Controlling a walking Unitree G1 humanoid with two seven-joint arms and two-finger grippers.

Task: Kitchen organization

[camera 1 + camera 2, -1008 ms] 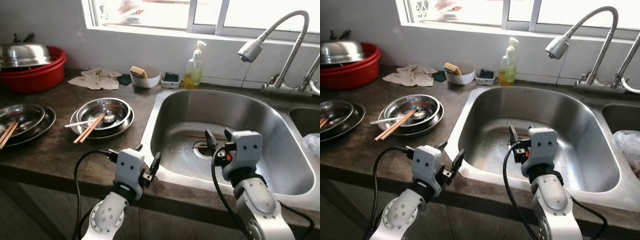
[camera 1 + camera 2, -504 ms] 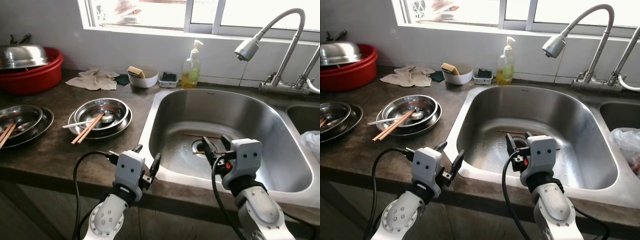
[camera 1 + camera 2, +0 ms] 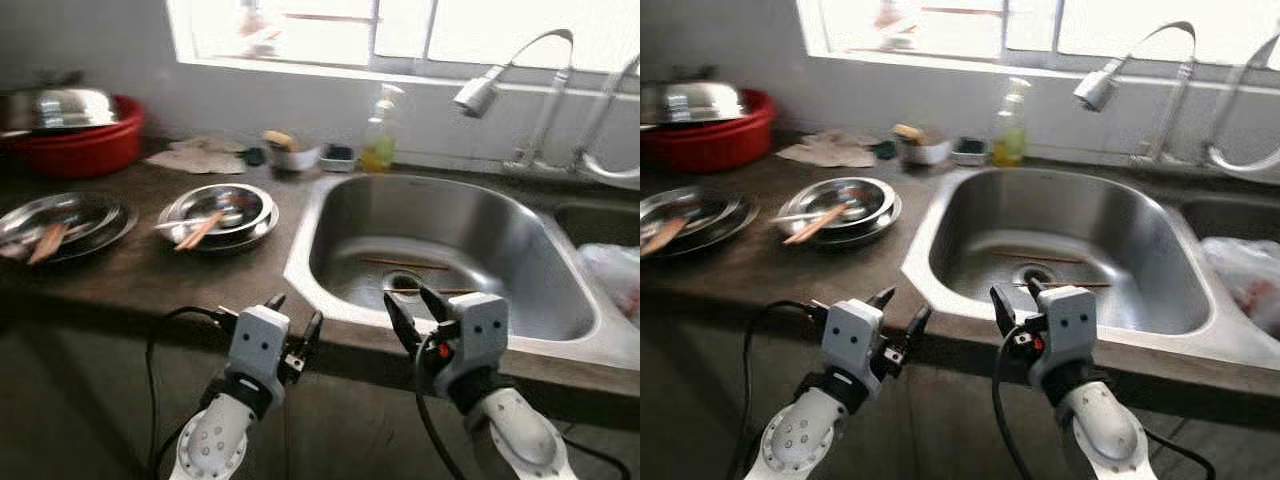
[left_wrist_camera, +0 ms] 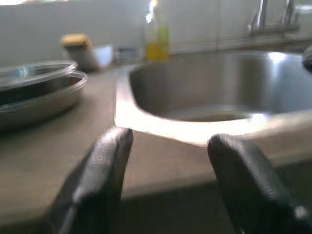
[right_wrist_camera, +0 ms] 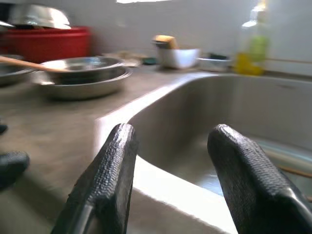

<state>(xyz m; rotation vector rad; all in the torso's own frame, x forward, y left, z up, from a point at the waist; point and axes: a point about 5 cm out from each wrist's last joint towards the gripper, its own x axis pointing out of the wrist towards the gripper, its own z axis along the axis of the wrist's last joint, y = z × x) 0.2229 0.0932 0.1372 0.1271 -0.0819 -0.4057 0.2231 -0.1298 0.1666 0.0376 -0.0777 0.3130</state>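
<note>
Both grippers parted, holding nothing. My left gripper [image 3: 292, 325] hovers at the front edge of the counter [image 3: 150, 275], just off the sink's left front corner; my right gripper [image 3: 413, 310] hangs at the sink's front rim, fingers spread toward the basin. In the left wrist view the fingers [image 4: 105, 165] frame the sink rim with a clear gap between them; same in the right wrist view [image 5: 112, 165].

Sink [image 3: 335, 215] is a stainless basin, wet-looking, drain in the middle. Two chopsticks [image 3: 405, 264] lie on its floor, thin, brownish wood, long axis running left-right across the basin, one just behind the drain and one just in front of it. Which end is the tip, can't tell, too blurred.

On the counter left of the sink, a stack of steel plates [image 3: 222, 208] with another pair of chopsticks [image 3: 201, 229] resting across it, angled from front-left to back-right, plus a spoon [image 3: 190, 221]. Further left a second steel plate stack [image 3: 70, 215] with chopsticks [image 3: 48, 242] on it.

Beyond: cloth [image 3: 195, 157], white bowl with sponge [image 3: 291, 152], soap bottle [image 3: 378, 140], red basin [image 3: 85, 145] with a steel lid on top. Faucet [image 3: 500, 75] arches over the sink from the back right. Plastic bag [image 3: 612, 275] in the right-hand basin.
</note>
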